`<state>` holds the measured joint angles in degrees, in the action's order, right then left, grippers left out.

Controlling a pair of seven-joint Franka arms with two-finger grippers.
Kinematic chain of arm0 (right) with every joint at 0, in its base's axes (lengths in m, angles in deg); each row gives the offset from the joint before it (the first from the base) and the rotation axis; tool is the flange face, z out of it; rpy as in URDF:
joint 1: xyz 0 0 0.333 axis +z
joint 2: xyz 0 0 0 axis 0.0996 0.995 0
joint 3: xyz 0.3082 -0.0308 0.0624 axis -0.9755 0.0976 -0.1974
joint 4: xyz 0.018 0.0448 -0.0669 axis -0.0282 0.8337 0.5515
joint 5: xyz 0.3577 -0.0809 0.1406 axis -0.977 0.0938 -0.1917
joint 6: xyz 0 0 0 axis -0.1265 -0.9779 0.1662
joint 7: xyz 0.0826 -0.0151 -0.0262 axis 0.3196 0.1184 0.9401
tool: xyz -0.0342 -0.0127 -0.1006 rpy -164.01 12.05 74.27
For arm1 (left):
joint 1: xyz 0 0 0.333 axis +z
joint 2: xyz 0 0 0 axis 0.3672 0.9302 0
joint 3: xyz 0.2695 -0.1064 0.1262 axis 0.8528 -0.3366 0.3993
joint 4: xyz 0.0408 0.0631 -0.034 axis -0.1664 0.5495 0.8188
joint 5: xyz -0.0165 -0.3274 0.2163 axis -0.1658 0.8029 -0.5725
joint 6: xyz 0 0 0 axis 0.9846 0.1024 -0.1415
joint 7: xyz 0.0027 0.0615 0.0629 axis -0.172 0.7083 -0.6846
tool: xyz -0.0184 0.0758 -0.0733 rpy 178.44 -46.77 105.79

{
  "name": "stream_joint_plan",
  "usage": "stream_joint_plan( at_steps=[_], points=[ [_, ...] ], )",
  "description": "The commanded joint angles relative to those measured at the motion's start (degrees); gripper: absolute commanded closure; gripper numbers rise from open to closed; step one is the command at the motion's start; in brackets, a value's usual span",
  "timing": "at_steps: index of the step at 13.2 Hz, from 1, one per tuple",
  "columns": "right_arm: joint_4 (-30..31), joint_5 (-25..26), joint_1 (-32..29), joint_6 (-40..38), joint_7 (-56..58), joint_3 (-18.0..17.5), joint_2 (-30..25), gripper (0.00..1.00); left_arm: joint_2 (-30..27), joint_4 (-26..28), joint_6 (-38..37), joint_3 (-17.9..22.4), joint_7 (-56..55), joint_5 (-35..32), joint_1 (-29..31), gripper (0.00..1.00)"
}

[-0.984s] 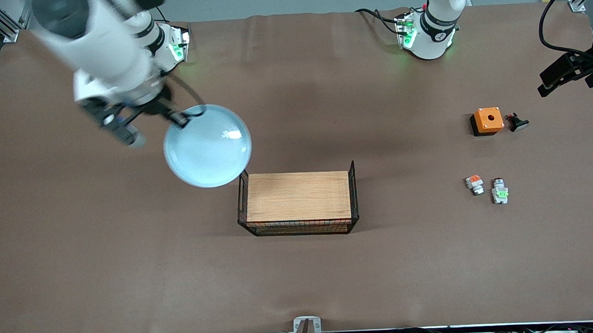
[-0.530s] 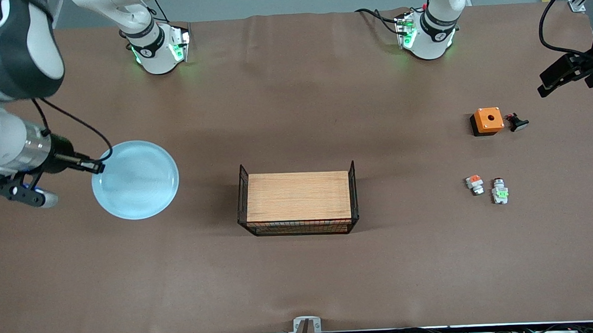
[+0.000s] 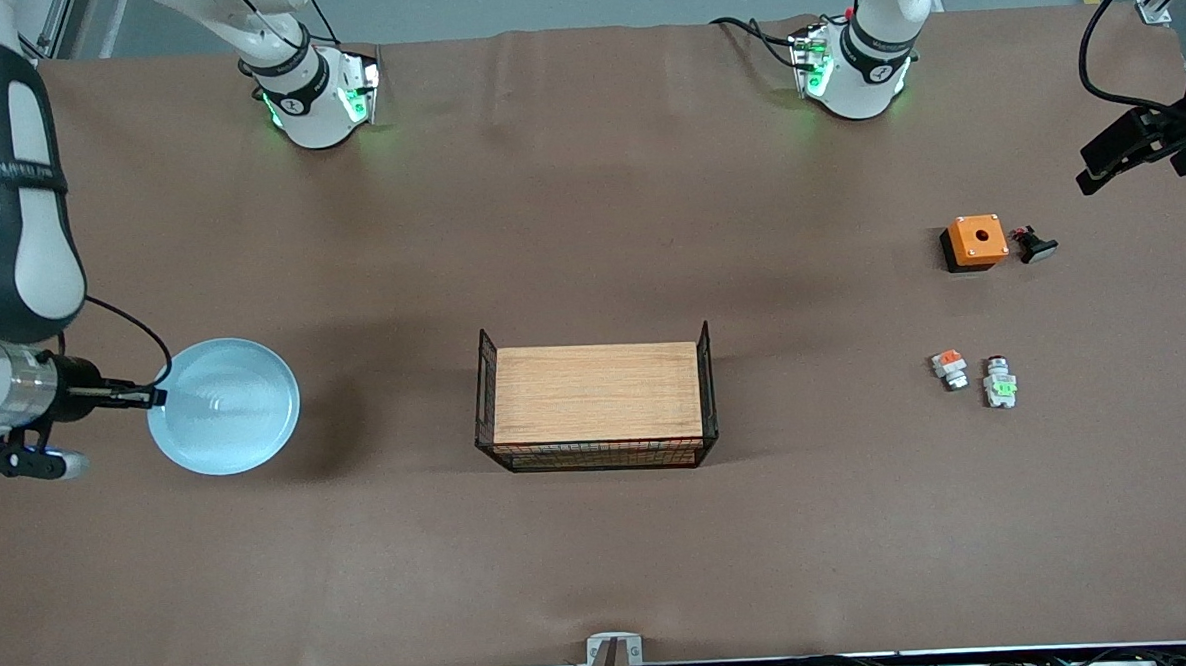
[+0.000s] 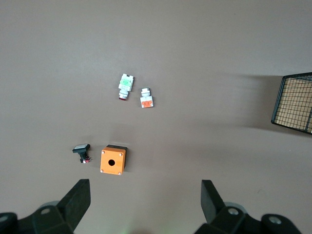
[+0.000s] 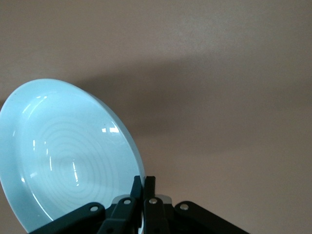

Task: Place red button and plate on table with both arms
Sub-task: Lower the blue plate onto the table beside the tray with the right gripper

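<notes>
The pale blue plate (image 3: 224, 406) hangs tilted a little above the brown table (image 3: 603, 553), at the right arm's end, and casts a shadow beside it. My right gripper (image 3: 155, 396) is shut on its rim; the right wrist view shows the jaws (image 5: 144, 180) pinched on the plate's edge (image 5: 68, 151). The red button (image 3: 1000, 385), an orange square box with a black base, lies on the table at the left arm's end and shows in the left wrist view (image 4: 126, 86). My left gripper (image 3: 1111, 150) is open and empty, high over the table near the orange box (image 4: 145, 190).
A wooden board with black wire-mesh ends (image 3: 596, 393) stands mid-table. Beside a small white module with a green tab lies a similar module with an orange tab (image 3: 949, 367). The red button and a small black part (image 3: 1035, 245) lie farther from the front camera.
My right arm has carried the plate from beside the wooden board toward the right arm's end of the table and lowered it. The left arm has not moved.
</notes>
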<state>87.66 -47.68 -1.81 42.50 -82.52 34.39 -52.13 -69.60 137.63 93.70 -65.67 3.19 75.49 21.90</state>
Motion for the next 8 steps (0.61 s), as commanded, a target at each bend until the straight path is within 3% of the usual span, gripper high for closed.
stream_joint_plan(
  at_steps=[1,8],
  points=[
    [2.37,0.66,-1.0,5.41,1.27,-1.12,1.99,0.99,-0.56,0.36,0.07,0.56,-0.73,0.72,-0.36,0.0],
    [4.05,1.99,-4.86,14.48,10.75,-1.12,8.23,0.98,0.14,0.28,0.59,0.56,-0.73,0.46,-0.36,0.0]
  ],
)
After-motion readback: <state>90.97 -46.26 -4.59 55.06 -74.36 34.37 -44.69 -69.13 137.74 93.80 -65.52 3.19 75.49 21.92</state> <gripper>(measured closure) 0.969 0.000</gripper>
